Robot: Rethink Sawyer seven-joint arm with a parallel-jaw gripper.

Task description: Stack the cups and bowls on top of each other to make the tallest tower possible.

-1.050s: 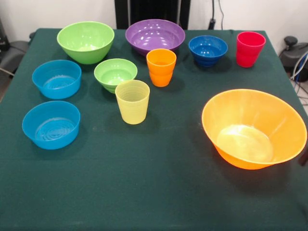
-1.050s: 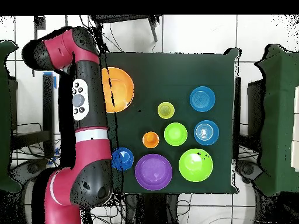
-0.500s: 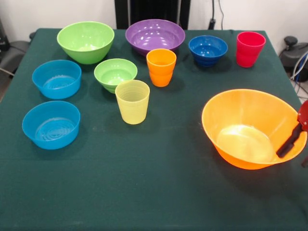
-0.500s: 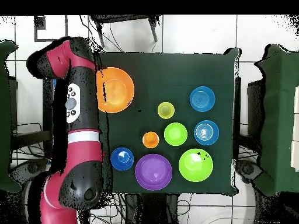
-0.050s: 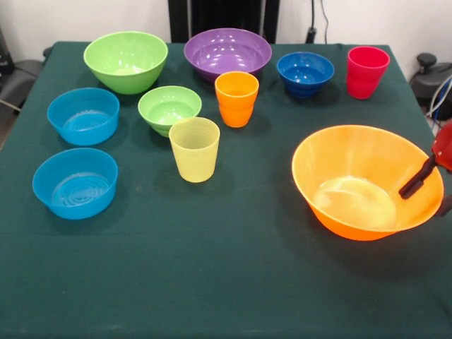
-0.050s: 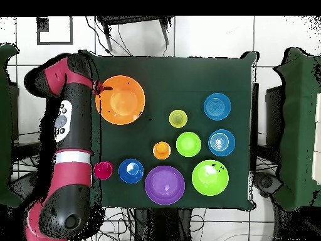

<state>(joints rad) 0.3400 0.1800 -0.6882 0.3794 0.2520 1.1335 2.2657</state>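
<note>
Green tablecloth (image 5: 212, 282) carries scattered bowls and cups; hand (image 5: 413, 187) is at the huge orange bowl's (image 5: 353, 152) rim.

A dark green cloth (image 5: 212, 282) covers the table. Beyond it stand a white wall (image 5: 85, 18) and a black panel (image 5: 222, 14). Cables (image 6: 188, 226) lie on the tiled floor (image 6: 207, 34).

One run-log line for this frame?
stage: reaching | tool: at rim of huge orange bowl, grip unclear | cups, other bowls: apart on table | tower: not begun

Tool (image 5: 422, 176) mostly beyond frame edge
</note>
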